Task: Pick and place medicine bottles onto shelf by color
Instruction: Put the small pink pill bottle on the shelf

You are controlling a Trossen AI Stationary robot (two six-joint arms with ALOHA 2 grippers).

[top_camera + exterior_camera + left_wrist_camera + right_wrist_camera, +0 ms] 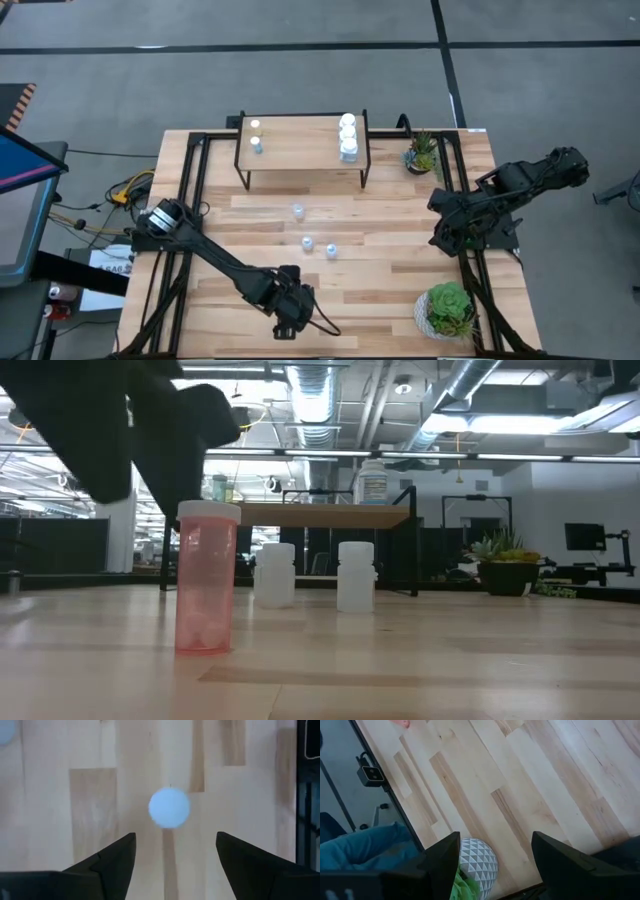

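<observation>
Pink bottle (206, 578), upright at the table's 6 o'clock edge below the left gripper (175, 851), whose jaws are apart, looks light, rigid and tippy; grip mid-body under the white cap (169, 807).

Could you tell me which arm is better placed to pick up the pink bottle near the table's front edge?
Left, probably. Its hand hovers open above the pink bottle, whose cap shows between its fingers. The right hand waits at the table's right edge between two plants.

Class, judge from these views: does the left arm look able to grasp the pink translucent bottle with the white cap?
Probably yes: the left gripper hangs open directly above the pink translucent bottle, with bare wooden tabletop around its white cap.
</observation>
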